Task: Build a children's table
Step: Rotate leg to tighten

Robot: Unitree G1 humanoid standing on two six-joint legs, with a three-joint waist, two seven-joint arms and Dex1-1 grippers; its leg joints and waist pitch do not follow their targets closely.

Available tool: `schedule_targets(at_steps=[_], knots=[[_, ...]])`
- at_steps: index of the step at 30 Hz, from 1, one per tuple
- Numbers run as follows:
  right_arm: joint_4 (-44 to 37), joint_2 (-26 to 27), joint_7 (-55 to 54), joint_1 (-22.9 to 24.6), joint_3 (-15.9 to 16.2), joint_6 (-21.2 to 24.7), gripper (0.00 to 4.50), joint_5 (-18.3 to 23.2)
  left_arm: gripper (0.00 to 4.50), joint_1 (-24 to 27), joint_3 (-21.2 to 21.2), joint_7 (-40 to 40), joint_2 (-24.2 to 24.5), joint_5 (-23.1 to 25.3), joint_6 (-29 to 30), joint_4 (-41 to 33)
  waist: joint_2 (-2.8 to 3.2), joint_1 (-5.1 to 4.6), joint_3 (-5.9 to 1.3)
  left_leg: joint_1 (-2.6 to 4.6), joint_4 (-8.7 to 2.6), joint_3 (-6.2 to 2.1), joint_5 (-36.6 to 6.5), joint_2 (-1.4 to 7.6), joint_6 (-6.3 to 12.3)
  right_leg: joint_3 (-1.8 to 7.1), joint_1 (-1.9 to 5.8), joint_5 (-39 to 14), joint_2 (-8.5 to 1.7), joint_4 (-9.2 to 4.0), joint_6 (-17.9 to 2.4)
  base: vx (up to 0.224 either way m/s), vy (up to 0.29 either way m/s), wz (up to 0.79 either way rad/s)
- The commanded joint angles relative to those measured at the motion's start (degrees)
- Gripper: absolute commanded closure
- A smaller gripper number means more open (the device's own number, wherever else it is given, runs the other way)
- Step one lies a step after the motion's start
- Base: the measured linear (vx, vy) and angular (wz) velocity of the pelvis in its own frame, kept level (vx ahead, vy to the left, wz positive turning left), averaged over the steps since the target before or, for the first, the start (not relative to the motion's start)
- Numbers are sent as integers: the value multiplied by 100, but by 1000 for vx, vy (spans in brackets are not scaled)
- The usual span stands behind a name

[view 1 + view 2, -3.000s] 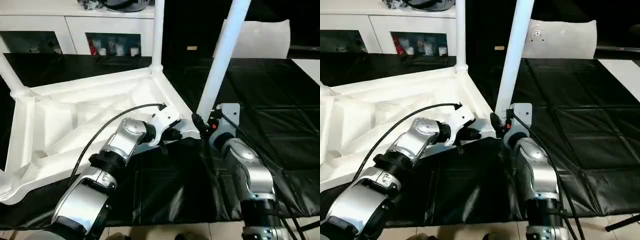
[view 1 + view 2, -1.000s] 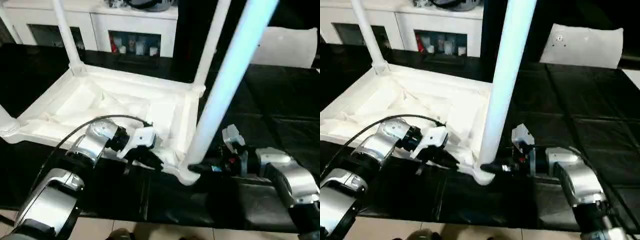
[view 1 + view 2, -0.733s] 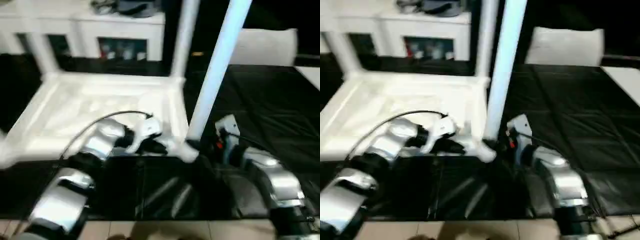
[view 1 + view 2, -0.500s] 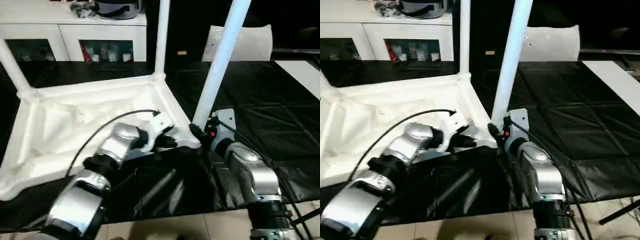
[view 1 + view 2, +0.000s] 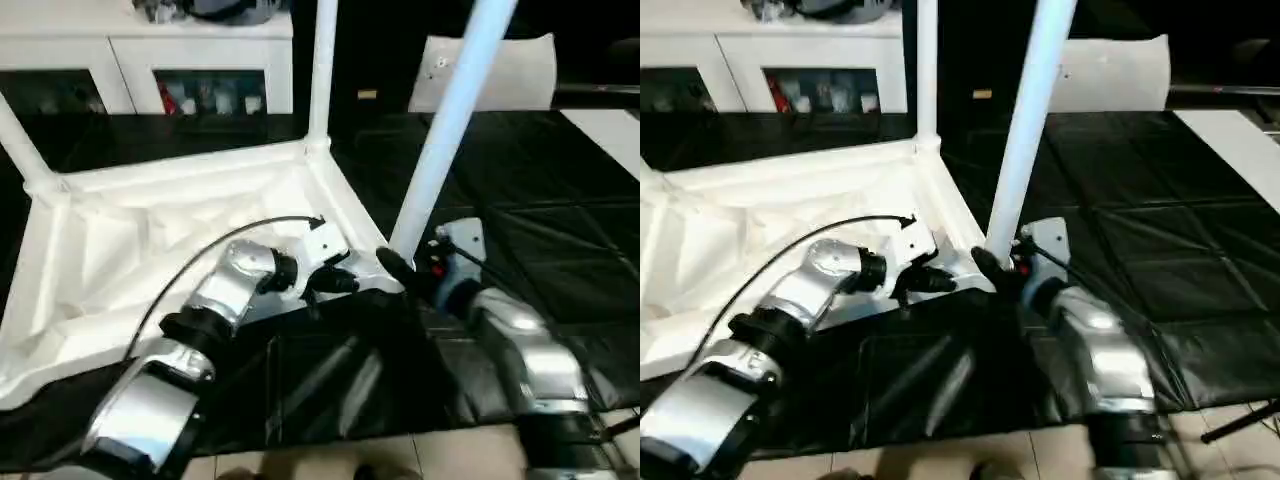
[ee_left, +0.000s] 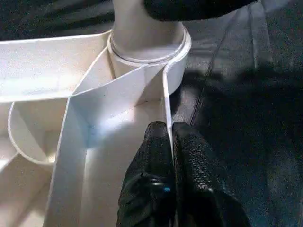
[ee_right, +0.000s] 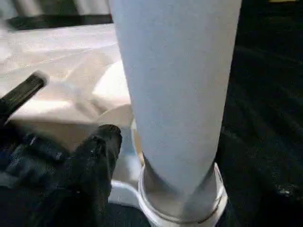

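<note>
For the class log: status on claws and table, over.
Left claw shut on tabletop rim. Right claw open beside near leg, one finger visible. Leg upright in corner socket. Nothing obstructing.

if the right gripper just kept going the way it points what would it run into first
Most likely the near leg standing in the tabletop's corner socket: the right gripper points at its base, one finger already beside it.

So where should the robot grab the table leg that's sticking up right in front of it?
Probably low on the leg, just above the round socket it stands in, coming from the right side where the right gripper is. The tube is smooth and round, so fingers fit either side, and low down it wobbles least.
</note>
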Motion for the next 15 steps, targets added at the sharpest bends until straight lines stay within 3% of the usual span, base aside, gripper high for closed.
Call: schedule_targets(at_steps=[1,3,4,5,6,8,9,11,15], knots=[[-81,-242,610,114,171,-68,75,134,450,19,-172,-436,68,-14,-370,-140,-79,71,-465,-28,-431,-91,-749,437,592,363,314,-1129,-516,-351,-1338,0,0,0],[-105,-547,975,192,126,-138,55,184,450,1,-209,-596,194,16,-504,-97,-70,121,-457,-23,-429,-74,-572,467,667,359,304,-1034,-483,-334,-1327,0,0,0],[-113,-858,1326,281,54,-213,45,276,450,-30,-261,-739,297,49,-726,-41,-62,170,-473,13,-421,-34,-426,512,732,357,270,-739,-466,-281,-1444,0,0,0],[-109,-976,1458,314,23,-244,45,307,450,-45,-281,-785,332,51,-800,-20,-69,188,-487,-12,-411,-37,-362,508,761,343,300,-646,-462,-257,-1459,0,0,0],[-103,-1068,1558,339,-3,-269,45,333,450,-57,-294,-820,356,48,-851,-3,-73,240,-503,7,-397,-17,-243,518,804,348,289,-462,-456,-230,-1479,0,0,0],[-86,-1165,1657,363,-35,-299,14,379,450,-73,-298,-865,371,33,-910,25,-89,269,-533,-20,-354,-11,126,512,950,350,276,14,-449,-145,-1584,0,0,0],[-86,-1165,1657,363,-35,-299,7,379,450,-73,-298,-865,371,33,-910,25,-89,269,-533,-20,-354,-11,126,512,950,350,276,14,-449,-145,-1584,0,0,0],[-99,-1455,2009,461,-86,-380,3,484,450,-118,-314,-1111,445,10,-1054,100,-96,286,-501,-20,-355,14,-163,498,939,341,266,-443,-459,-218,-1557,0,0,0],[-118,-1671,2350,532,-88,-481,3,616,450,-161,-347,-1429,528,-38,-1210,206,-97,317,-463,-3,-382,18,-663,510,639,341,242,-1308,-442,-305,-1349,0,0,0]])
